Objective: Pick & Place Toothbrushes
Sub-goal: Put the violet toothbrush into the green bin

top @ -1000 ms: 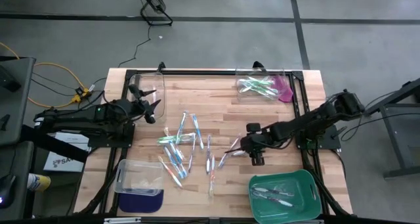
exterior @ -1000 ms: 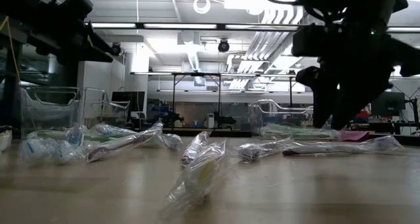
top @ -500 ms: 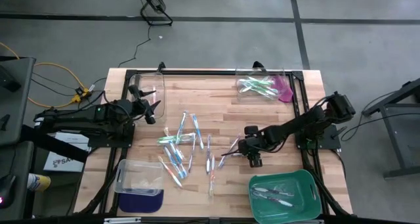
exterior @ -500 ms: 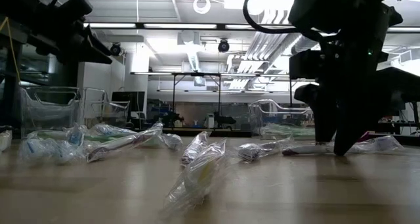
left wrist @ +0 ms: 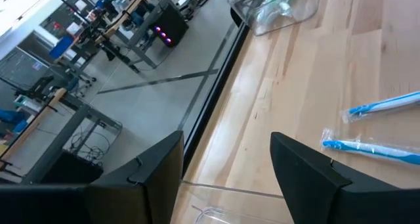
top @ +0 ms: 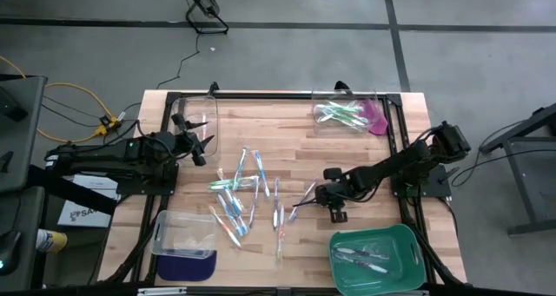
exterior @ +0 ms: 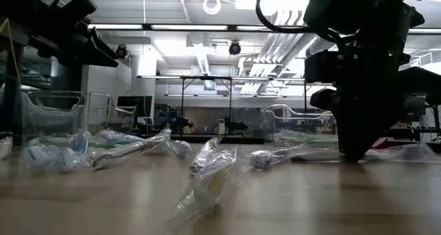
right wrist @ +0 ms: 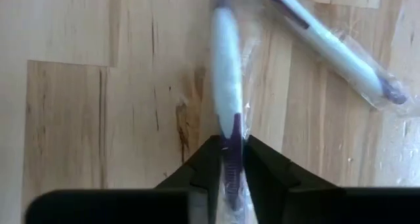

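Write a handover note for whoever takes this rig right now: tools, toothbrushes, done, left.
Right tool: down on the table right of centre, shut on a white wrapped toothbrush with a purple end, not yet lifted.
Left tool: open, empty, hovering near the clear bin at the table's far left.
Toothbrushes: a loose pile lies mid-table; a second white and purple one lies just beside the gripped one.
Done: some green brushes sit in the far clear bin, some pale ones in the green tray.
Left: lift and place the gripped brush, then clear the pile.
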`<state>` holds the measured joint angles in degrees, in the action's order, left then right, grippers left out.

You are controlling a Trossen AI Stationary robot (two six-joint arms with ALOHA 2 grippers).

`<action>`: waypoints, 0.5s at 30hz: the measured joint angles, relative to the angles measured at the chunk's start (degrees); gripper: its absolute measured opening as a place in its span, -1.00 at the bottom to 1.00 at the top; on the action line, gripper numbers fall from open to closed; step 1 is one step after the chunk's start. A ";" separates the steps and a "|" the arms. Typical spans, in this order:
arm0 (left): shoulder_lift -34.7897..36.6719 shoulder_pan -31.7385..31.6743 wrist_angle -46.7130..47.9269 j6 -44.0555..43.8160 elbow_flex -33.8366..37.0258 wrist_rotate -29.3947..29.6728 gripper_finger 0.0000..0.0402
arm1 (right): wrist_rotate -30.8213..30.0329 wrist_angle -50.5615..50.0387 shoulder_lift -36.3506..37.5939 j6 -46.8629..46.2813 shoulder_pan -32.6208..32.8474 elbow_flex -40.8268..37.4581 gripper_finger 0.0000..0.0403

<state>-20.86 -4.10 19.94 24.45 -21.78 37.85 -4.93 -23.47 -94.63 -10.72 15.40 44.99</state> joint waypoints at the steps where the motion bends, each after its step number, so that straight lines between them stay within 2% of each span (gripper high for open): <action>1: 0.02 0.00 0.02 -0.41 0.00 0.00 0.10 | 0.25 0.07 0.00 -0.01 0.00 0.00 -0.80; 6: 0.01 0.00 0.15 -0.78 0.00 0.01 0.10 | 2.59 -0.27 -0.03 0.02 -0.07 0.94 -0.94; 10: 0.02 0.00 0.23 -1.37 0.00 0.00 0.10 | 3.22 -2.57 -0.38 -0.02 -0.06 3.33 -0.91; 15: 0.01 0.00 1.26 -2.28 0.00 0.00 0.10 | 3.85 -10.14 -0.39 -0.02 -0.02 8.27 -0.93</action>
<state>-20.85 -4.10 21.20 22.17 -21.78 37.85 -1.07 -33.61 -95.02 -10.74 15.38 53.26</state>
